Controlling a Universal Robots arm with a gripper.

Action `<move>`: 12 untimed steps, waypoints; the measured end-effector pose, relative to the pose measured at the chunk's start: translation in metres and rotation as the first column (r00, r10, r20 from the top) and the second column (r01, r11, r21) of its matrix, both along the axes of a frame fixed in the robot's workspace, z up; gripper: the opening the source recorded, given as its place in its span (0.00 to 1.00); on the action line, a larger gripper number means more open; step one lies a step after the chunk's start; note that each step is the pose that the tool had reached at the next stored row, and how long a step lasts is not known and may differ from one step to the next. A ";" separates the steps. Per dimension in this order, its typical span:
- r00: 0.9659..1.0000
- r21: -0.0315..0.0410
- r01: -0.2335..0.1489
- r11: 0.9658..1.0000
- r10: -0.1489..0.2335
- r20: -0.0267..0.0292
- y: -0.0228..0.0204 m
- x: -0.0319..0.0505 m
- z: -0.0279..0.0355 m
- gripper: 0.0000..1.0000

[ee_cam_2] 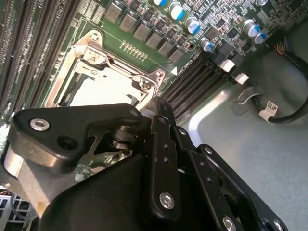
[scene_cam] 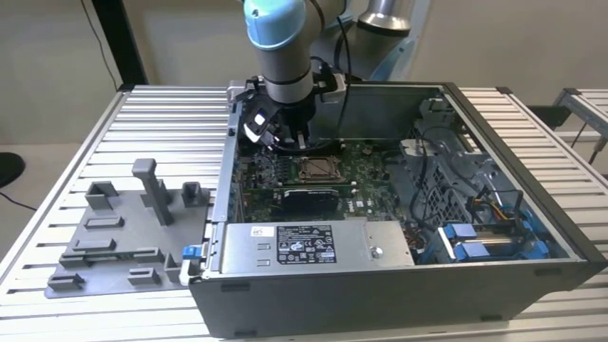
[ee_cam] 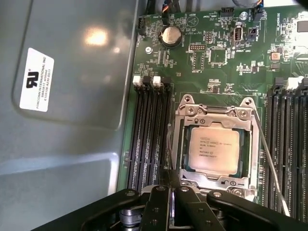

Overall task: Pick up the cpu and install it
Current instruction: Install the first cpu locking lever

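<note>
Access from above: computer case (scene_cam: pixel 532 235) lies open-topped. Socket frame (ee_cam: pixel 214 113) around the cpu (ee_cam: pixel 214 150) is uncovered; memory slots (ee_cam: pixel 149 139) flank it low on both sides. Gripper (scene_cam: pixel 285 139) occupies the space just beyond the socket. Power supply box (scene_cam: pixel 314 246) blocks the near side; cables (scene_cam: pixel 456 153) crowd the exterior view's right.

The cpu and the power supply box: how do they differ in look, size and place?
The cpu is a thin, flat square with a pale metal top; the power supply box is a tall grey block with a white label. The cpu is far smaller than the box. The cpu lies in the motherboard socket, near the tool; the box stands at the case's near edge. Both sit inside the computer case.
</note>
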State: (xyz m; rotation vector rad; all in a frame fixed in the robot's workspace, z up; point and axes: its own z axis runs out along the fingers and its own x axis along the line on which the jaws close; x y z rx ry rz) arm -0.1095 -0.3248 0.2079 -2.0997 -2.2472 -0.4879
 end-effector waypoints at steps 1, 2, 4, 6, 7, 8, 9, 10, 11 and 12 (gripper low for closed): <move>1.000 0.000 0.000 1.000 0.000 0.000 -0.0004 0.0000 -0.0001 0.00; 1.000 0.000 0.000 1.000 0.000 0.000 -0.0005 0.0000 -0.0003 0.00; 1.000 0.000 0.000 1.000 0.000 0.000 -0.0005 0.0001 -0.0008 0.00; 1.000 0.001 0.000 1.000 0.000 -0.001 -0.0004 0.0001 -0.0010 0.00; 1.000 0.001 0.000 1.000 0.000 0.000 -0.0003 0.0001 -0.0012 0.00; 1.000 0.002 0.000 1.000 0.000 0.000 -0.0002 0.0001 -0.0014 0.00; 1.000 0.003 0.000 1.000 0.000 0.000 0.0000 0.0001 -0.0015 0.00; 1.000 0.004 0.000 1.000 0.000 0.000 0.0002 0.0001 -0.0017 0.00; 1.000 0.005 0.000 1.000 0.000 0.000 0.0005 0.0001 -0.0018 0.00; 1.000 0.006 0.000 1.000 0.000 0.000 0.0008 0.0001 -0.0019 0.00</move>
